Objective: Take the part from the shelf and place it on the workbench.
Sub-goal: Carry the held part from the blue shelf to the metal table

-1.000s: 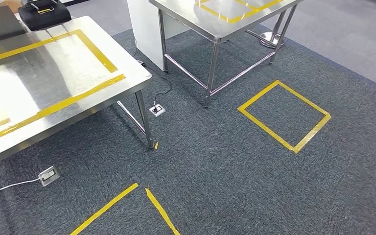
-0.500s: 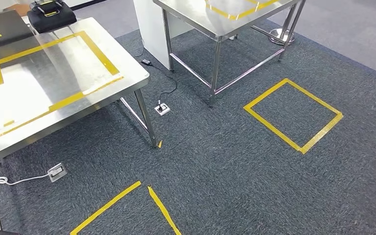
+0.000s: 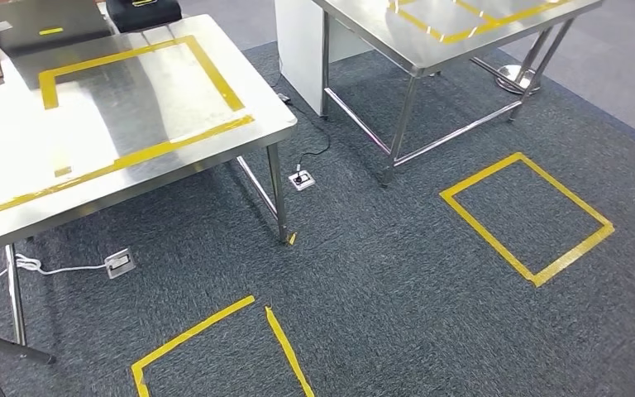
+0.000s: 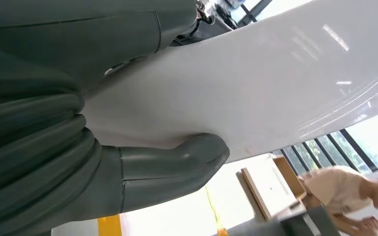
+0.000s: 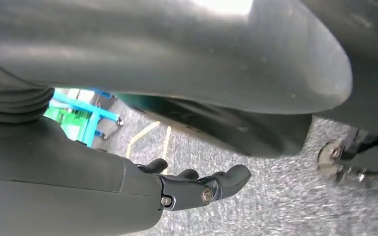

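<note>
Two steel tables (image 3: pixel 174 99) (image 3: pixel 430 50) stand on grey carpet, each taped in yellow; two floor sockets (image 3: pixel 121 262) (image 3: pixel 301 179); two yellow floor squares (image 3: pixel 529 217) (image 3: pixel 215 351). Left hand (image 4: pixel 142 172) holds a large white part (image 4: pixel 256 88) under its thumb. Right hand (image 5: pixel 177 189) empty, fingers loosely extended

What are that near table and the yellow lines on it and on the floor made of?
The near table looks like brushed stainless steel: silvery, with blurred reflections. The yellow lines seem to be adhesive tape, flat with cut ends. The floor looks like dark carpet.
</note>
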You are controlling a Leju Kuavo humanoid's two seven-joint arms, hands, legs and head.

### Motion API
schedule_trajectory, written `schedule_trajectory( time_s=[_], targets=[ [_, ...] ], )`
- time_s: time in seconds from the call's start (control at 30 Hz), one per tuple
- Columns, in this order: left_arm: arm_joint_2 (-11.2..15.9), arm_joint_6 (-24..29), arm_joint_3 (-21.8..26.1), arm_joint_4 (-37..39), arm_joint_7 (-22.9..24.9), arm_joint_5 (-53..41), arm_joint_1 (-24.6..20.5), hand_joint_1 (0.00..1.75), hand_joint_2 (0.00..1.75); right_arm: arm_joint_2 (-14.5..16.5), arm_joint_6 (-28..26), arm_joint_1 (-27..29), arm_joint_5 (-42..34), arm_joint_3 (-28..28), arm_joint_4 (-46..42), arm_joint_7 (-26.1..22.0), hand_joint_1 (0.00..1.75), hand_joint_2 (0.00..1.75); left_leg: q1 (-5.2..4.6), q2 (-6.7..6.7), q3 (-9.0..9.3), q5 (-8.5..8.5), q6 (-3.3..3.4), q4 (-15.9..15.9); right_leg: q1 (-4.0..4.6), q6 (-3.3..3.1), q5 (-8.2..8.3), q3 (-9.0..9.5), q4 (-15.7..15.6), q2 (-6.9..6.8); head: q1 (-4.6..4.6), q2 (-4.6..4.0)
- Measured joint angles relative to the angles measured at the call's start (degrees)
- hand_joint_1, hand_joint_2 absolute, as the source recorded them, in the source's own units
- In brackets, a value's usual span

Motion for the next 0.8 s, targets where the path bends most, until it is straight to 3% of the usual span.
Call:
schedule_trajectory(
  time_s=[0.07, 0.1, 0.13, 0.17, 0.2, 0.23, 0.3, 0.37, 0.43, 0.5, 0.57, 0.63, 0.67, 0.7, 0.8],
  targets=[
    [-0.63, 0.04, -0.16, 0.00, -0.04, -0.17, -0.14, 1.75, 1.75, 0.01, 0.00, 0.01, -0.08, -0.13, 0.00, -0.03, 0.00, 0.00, 0.11, -1.39, -0.14, 0.14, 0.50, -0.03, -0.34, 0.53, -3.30, -2.96, 6.47, 3.31, 0.14, 0.00],
    [-1.05, 0.05, -0.26, 0.01, -0.06, -0.21, -0.12, 1.75, 1.75, 0.02, -0.01, 0.05, -0.10, -0.24, 0.00, -0.02, 0.00, 0.00, 0.09, -2.20, -0.23, 0.18, 0.65, -0.03, -0.38, 0.63, -4.91, -5.01, 10.51, 4.27, 0.21, 0.00],
    [-1.40, 0.05, -0.35, 0.02, -0.08, -0.25, -0.04, 1.75, 1.75, 0.02, -0.03, 0.06, -0.10, -0.34, 0.00, 0.00, 0.00, 0.00, 0.02, -3.04, -0.31, 0.22, 0.73, -0.02, -0.36, 0.60, -5.69, -6.69, 13.52, 4.70, 0.25, 0.00],
    [-1.65, 0.09, -0.42, 0.03, -0.14, -0.30, 0.04, 1.75, 1.75, 0.02, -0.04, 0.06, -0.12, -0.45, 0.00, 0.01, 0.00, 0.00, -0.07, -3.86, -0.36, 0.25, 0.76, -0.01, -0.31, 0.41, -5.36, -7.50, 14.55, 4.90, 0.27, 0.00],
    [-1.79, 0.16, -0.48, 0.02, -0.27, -0.38, 0.09, 1.75, 1.75, 0.02, -0.06, 0.06, -0.12, -0.56, 0.00, 0.01, 0.00, 0.00, -0.17, -4.64, -0.36, 0.30, 0.75, 0.00, -0.20, 0.08, -3.95, -7.21, 13.31, 5.14, 0.27, 0.00],
    [-1.86, 0.32, -0.51, 0.01, -0.49, -0.51, 0.11, 1.75, 1.75, 0.02, -0.07, 0.06, -0.12, -0.67, 0.00, 0.01, 0.00, 0.00, -0.27, -5.44, -0.35, 0.35, 0.71, 0.00, -0.07, -0.45, -1.72, -5.83, 9.92, 5.71, 0.26, 0.00],
    [-2.03, 0.73, -0.67, 0.00, -1.00, -0.88, 0.08, 1.75, 1.75, -0.01, -0.12, 0.04, -0.11, -0.86, 0.00, 0.03, 0.00, 0.00, -0.32, -6.90, -0.44, 0.48, 0.47, 0.01, 0.15, -1.70, 1.81, -2.41, 2.02, 8.20, 0.21, 0.00],
    [-2.22, 1.08, -0.93, 0.02, -1.39, -1.28, 0.15, 1.75, 1.75, -0.04, -0.20, -0.06, -0.09, -0.93, 0.00, 0.14, 0.00, 0.00, -0.05, -8.21, -0.69, 0.71, -0.12, -0.11, 0.40, -2.29, 2.67, -0.78, -1.62, 9.34, 0.31, 0.00],
    [-2.25, 1.30, -1.15, 0.00, -1.74, -1.74, 0.39, 1.75, 1.75, 0.01, -0.29, -0.27, -0.07, -0.96, 0.00, 0.36, 0.00, 0.00, 0.19, -9.23, -0.89, 1.04, -0.87, -0.44, 0.46, -2.27, 2.87, -0.33, -2.33, 7.98, 0.47, 0.00],
    [-2.15, 1.57, -1.39, -0.02, -2.07, -2.45, 0.44, 1.75, 1.75, 0.08, -0.65, -0.39, -0.09, -0.97, 0.00, 0.55, 0.00, 0.00, -0.02, -6.85, -1.58, 0.32, -1.36, 0.47, 0.16, -2.42, 3.43, 0.33, -3.44, 6.75, 0.29, 0.00],
    [-2.24, 1.79, -1.84, -0.01, -2.23, -3.46, 0.28, 1.75, 1.75, 0.12, -1.41, -0.37, -0.44, -1.13, 0.00, 0.61, 0.00, 0.00, -0.19, -3.07, -3.84, -2.65, -1.74, 5.35, 0.00, -2.57, 3.76, 0.70, -4.05, 5.72, -0.06, 0.00],
    [-2.44, 1.84, -2.39, 0.08, -2.19, -4.43, 0.37, 1.75, 1.75, 0.16, -2.19, -0.36, -1.03, -1.47, 0.00, 0.61, 0.00, 0.00, 0.04, -1.91, -6.78, -5.63, -2.29, 12.12, -0.10, -2.62, 3.74, 0.63, -4.03, 4.78, -0.23, 0.00],
    [-2.48, 1.84, -2.67, 0.14, -2.12, -4.87, 0.47, 1.75, 1.75, 0.19, -2.43, -0.36, -1.25, -1.67, 0.00, 0.62, 0.00, 0.00, 0.21, -1.76, -7.35, -5.84, -2.57, 13.70, -0.19, -2.56, 3.70, 0.59, -3.98, 4.36, -0.25, 0.00],
    [-2.50, 1.83, -2.93, 0.19, -2.06, -5.27, 0.50, 1.75, 1.75, 0.22, -2.54, -0.37, -1.37, -1.84, 0.00, 0.62, 0.00, 0.00, 0.39, -1.64, -6.79, -4.97, -2.85, 13.07, -0.34, -2.42, 3.62, 0.56, -3.85, 4.02, -0.24, 0.00],
    [-2.55, 1.84, -3.68, 0.26, -1.86, -6.20, 0.34, 1.75, 1.75, 0.26, -2.53, -0.43, -1.57, -2.31, -0.01, 0.37, 0.00, 0.00, 0.74, -0.88, -1.12, -0.82, -3.48, 3.16, -0.68, -1.33, 2.92, 0.35, -2.73, 3.37, -0.29, 0.00]
  ],
)
